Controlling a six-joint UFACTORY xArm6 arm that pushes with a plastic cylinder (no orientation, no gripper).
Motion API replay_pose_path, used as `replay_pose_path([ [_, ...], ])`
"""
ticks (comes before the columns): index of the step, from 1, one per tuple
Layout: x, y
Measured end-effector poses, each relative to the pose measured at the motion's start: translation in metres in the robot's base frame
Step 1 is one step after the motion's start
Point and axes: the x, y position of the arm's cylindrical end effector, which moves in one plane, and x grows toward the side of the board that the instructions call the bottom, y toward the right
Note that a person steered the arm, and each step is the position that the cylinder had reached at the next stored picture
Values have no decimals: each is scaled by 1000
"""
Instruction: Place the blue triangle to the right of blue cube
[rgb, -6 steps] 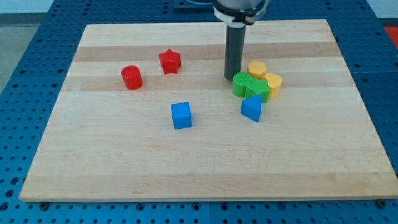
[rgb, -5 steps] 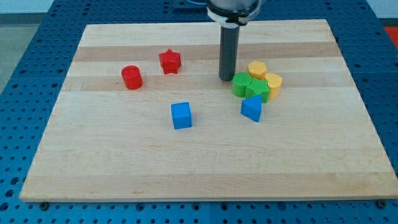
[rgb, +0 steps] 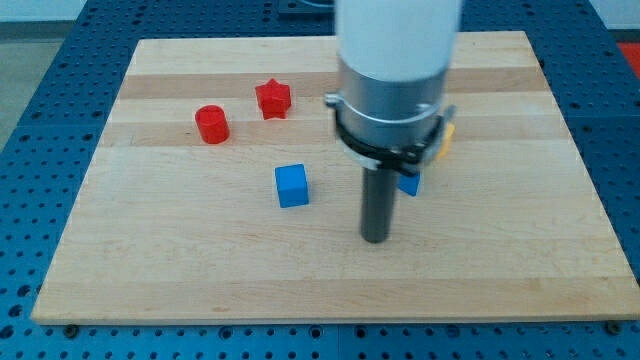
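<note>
The blue cube sits near the board's middle. The blue triangle lies to the view's right of it, mostly hidden behind my arm; only a small blue edge shows. My tip rests on the board below and between them, to the right of and below the cube, just left of and below the triangle. It touches neither block.
A red cylinder and a red star lie at the upper left. A sliver of a yellow block shows beside my arm; the green blocks are hidden behind it. The wooden board sits on a blue perforated table.
My tip has moved from just left of the green blocks down toward the view's bottom, now below the blue triangle. The arm now hides the green and yellow blocks. No block has visibly moved.
</note>
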Motion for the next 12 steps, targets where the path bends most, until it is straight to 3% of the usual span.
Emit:
replay_pose_path([
  [2, -30, 49],
  [6, -77, 82],
  [7, -77, 67],
  [12, -40, -138],
])
